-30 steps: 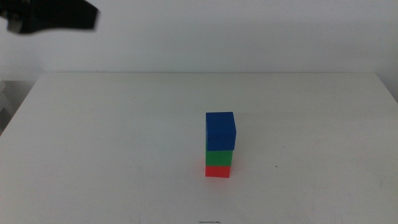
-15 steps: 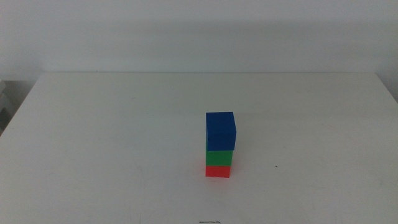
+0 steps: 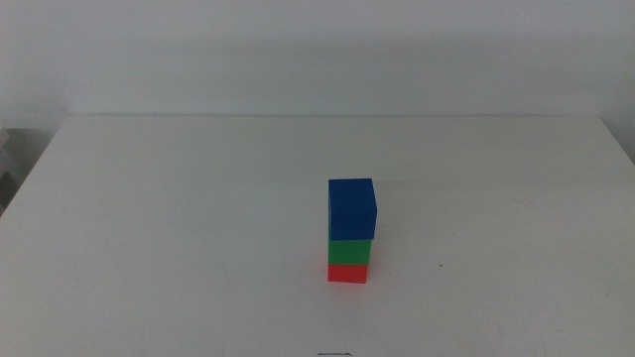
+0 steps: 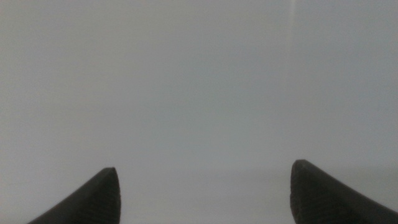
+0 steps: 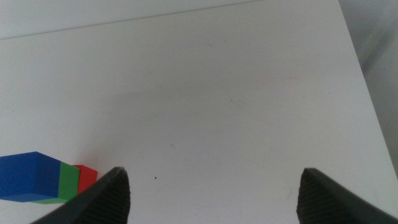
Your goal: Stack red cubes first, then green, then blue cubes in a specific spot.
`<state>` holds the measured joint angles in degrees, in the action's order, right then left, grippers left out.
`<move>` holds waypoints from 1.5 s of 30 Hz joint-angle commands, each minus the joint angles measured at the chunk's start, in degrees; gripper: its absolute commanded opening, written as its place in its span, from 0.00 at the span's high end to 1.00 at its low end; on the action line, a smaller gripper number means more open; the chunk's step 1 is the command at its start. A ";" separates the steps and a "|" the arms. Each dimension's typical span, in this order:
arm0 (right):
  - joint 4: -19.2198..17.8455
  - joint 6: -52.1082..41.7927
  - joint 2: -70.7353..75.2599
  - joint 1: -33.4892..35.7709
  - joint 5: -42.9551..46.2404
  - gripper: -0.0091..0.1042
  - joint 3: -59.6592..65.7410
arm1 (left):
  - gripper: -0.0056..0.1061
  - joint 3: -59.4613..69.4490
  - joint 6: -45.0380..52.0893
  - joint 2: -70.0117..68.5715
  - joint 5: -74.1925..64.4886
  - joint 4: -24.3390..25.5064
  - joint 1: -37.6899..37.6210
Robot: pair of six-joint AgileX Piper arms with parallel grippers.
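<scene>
A plain white wall stands behind the white table [image 3: 198, 218], which carries one upright tower a little right of centre: the red cube [image 3: 347, 273] sits on the tabletop, the green cube [image 3: 349, 250] rests on it, and the blue cube [image 3: 351, 208] tops the pile. Neither arm shows in the middle view. The left gripper [image 4: 205, 186] faces a blank pale surface, its fingers [image 4: 93, 199] spread wide and empty. The right gripper [image 5: 214, 193] hangs above the table beside the tower — fingers [image 5: 323, 196] also spread, pinching nothing.
</scene>
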<state>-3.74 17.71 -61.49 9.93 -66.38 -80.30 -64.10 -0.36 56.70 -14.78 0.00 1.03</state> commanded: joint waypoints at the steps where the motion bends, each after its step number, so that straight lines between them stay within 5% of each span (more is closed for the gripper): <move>1: -0.84 -0.70 0.79 -0.41 3.01 0.20 -1.41 | 0.11 -1.57 -0.79 -0.83 4.11 0.00 0.11; 10: -2.35 -0.70 2.71 -0.46 8.23 0.20 -0.93 | 0.11 -1.49 -0.79 -3.54 4.11 0.00 0.11; 16: -1.73 -0.70 6.79 -0.49 33.18 0.20 8.20 | 0.11 5.24 -0.79 -9.79 5.42 -0.73 0.11; 23: -2.21 -0.70 17.97 -0.49 57.31 0.20 33.33 | 0.11 20.72 -0.79 -20.78 5.36 -1.11 0.11; 33: -1.24 -0.70 46.13 -7.97 58.28 0.20 65.60 | 0.11 43.32 -0.79 -41.24 5.36 -1.11 0.11; 45: 0.61 -0.70 61.15 -15.95 57.75 0.20 81.32 | 0.11 62.34 -0.79 -59.18 6.32 -1.06 0.11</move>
<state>-2.67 17.69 -1.22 -5.59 -13.10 1.31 -1.71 -0.36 0.00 -13.53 -0.42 1.03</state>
